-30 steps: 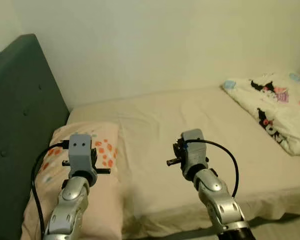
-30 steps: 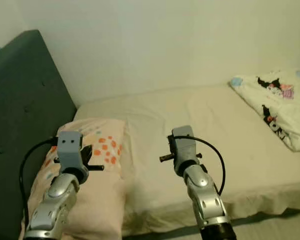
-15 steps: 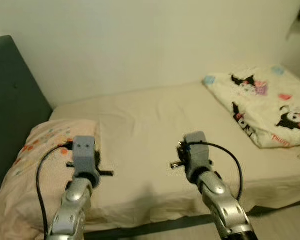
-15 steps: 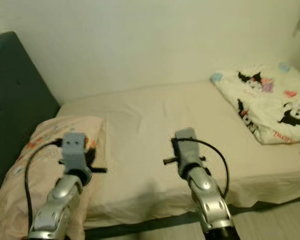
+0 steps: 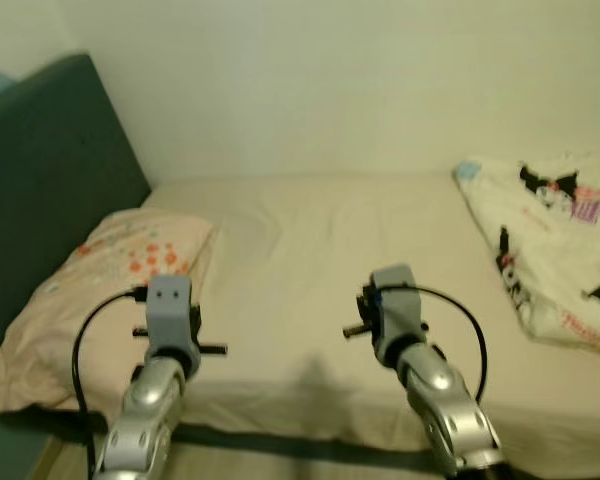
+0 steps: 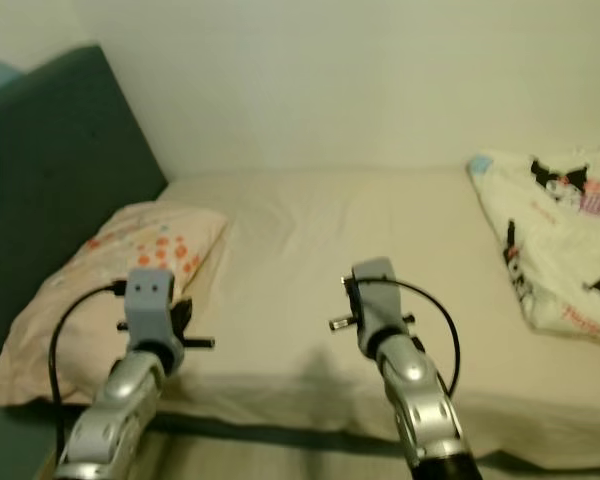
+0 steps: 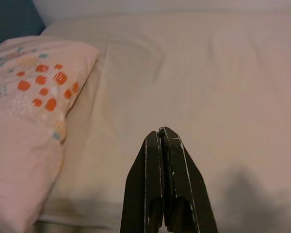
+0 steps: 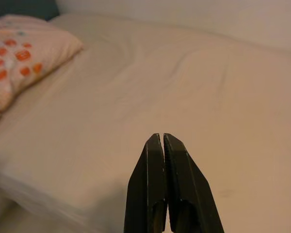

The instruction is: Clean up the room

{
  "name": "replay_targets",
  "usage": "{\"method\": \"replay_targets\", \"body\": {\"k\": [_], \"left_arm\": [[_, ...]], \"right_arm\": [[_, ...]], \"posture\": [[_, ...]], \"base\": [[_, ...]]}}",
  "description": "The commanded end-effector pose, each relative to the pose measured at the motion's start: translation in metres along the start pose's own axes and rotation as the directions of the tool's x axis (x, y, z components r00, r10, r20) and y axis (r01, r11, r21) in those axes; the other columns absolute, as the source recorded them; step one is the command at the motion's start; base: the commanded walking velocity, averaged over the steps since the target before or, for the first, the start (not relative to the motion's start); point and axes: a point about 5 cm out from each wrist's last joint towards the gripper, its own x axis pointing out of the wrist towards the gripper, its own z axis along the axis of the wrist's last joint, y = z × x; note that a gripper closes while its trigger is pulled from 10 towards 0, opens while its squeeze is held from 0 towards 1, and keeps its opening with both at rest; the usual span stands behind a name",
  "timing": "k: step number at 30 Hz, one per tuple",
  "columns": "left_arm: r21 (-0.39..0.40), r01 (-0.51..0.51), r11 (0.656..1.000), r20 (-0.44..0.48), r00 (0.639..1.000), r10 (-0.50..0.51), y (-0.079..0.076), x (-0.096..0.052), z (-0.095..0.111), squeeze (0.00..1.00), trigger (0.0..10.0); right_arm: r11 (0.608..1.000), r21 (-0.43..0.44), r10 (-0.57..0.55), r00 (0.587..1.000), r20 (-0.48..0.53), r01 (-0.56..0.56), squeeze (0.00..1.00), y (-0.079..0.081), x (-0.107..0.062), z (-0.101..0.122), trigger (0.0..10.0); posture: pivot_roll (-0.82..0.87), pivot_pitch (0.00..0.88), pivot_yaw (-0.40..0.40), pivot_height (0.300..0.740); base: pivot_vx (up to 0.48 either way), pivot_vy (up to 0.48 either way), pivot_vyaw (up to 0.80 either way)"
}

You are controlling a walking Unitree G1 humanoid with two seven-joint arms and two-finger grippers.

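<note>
Both arms are up in front of the bed. The left end effector [image 7: 161, 141] is clenched on nothing, fingers pressed flat together, hovering above the bed's near edge just beside the pillow [image 5: 110, 270]. The right end effector [image 8: 163, 145] is clenched and empty too, held above the middle of the bed [image 5: 330, 250] and well apart from anything loose.

This looks like a survey step: nothing is in hand, and the robot seems to be choosing what to tidy. The likely target is the blanket [image 5: 555, 250], white with cartoon prints, lying rumpled at the bed's foot end, far to the right of the right end effector. Reaching it calls for a turn or step towards that end, then released fingers before any pinch.

The pillow sits askew against the headboard [image 5: 50, 190]. The wall [image 5: 330, 80] runs behind the bed. Nothing blocks the way across the mattress.
</note>
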Motion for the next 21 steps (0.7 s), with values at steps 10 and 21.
{"method": "replay_targets", "body": {"k": [10,21], "left_arm": [[0.018,-0.032,0.999,-0.040,0.999,0.033,0.0105,-0.0035,-0.0095,0.00,10.0],[0.020,-0.034,0.999,-0.042,0.999,0.035,0.0110,-0.0039,-0.0095,0.00,10.0]], "right_arm": [[0.999,0.033,0.021,1.000,0.003,-0.021,0.00,0.0098,0.0014,0.0002,10.0],[0.999,0.034,0.022,1.000,0.000,-0.022,0.00,0.0097,0.0013,0.0003,10.0]], "posture": [[-0.05,0.081,0.049,0.715],[-0.04,0.091,0.046,0.715]], "base": [[0.000,-0.480,0.24],[0.000,-0.480,0.00]]}}
